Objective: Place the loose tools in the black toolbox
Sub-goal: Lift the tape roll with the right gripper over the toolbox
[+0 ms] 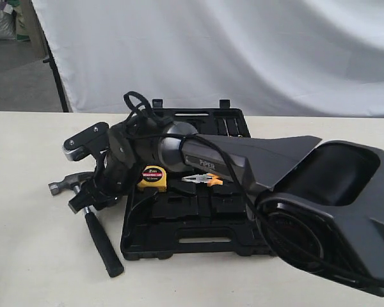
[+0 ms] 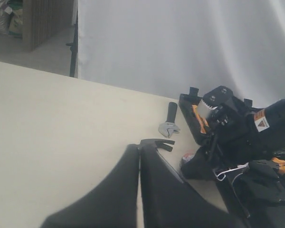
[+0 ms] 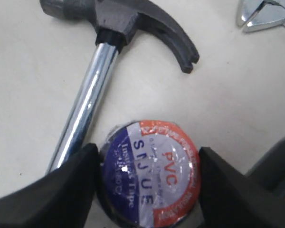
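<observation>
Right gripper (image 3: 147, 156) spread wide astride the PVC tape roll (image 3: 149, 183), one finger at each side of its rim; firm hold or mere contact, impossible to tell. Claw hammer (image 3: 103, 57) shaft past one finger, black toolbox (image 1: 179, 240) close opposite.

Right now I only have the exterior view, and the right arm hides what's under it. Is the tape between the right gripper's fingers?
Observer: Yes. In the right wrist view the tape has the right gripper astride it. I can't tell whether the fingers are pressing it.
Operator: Anything close to it?
Observer: The hammer shaft lies right beside the tape, by one finger.
Operator: And the wrench?
Observer: The left wrist view shows the wrench on the table beside the toolbox, apart from the hammer head.
</observation>
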